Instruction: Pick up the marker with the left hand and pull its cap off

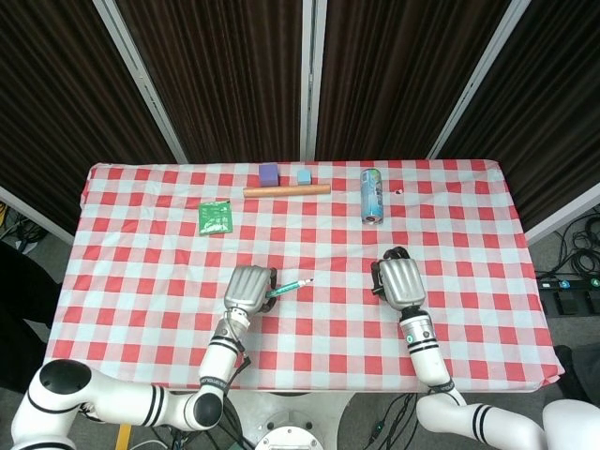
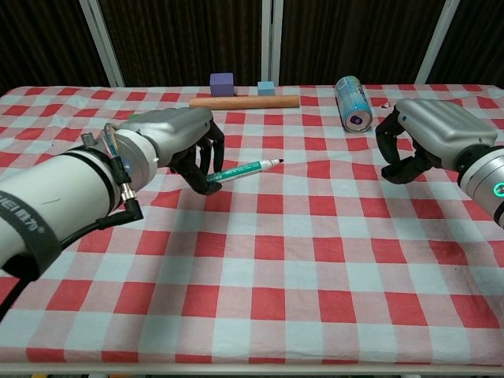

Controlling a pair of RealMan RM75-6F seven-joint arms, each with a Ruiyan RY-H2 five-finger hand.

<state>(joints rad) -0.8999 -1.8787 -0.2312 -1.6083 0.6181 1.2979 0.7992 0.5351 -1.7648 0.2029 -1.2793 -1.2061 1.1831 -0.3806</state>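
Chest view, near field: left hand (image 2: 169, 142) holds the marker (image 2: 246, 169) above the table (image 2: 260, 268), fingers (image 2: 206, 161) curled round the rear of the barrel.
Marker: green barrel, tilted slightly upward toward the right, dark writing tip exposed at the free end; no cap visible on it.
Right hand (image 2: 425, 138): well apart from the marker, fingers curled inward. Whether the cap sits inside them cannot be told; nothing shows between them in either view.
Task status: judged that the cap is off, since the tip is bare.
Step in hand: keep the barrel steady and level; hold the wet tip clear of the cloth; keep the two hands separated so the tip does not brush the right one.
Risk: grip sits far back on the barrel, so the free end may swing if the wrist turns.
Head view, far field: can (image 1: 372, 195) lying on its side, wooden rod (image 1: 286, 190), purple block (image 1: 268, 172), small blue block (image 1: 304, 175), green packet (image 1: 216, 217), all near the rear edge and untouched.
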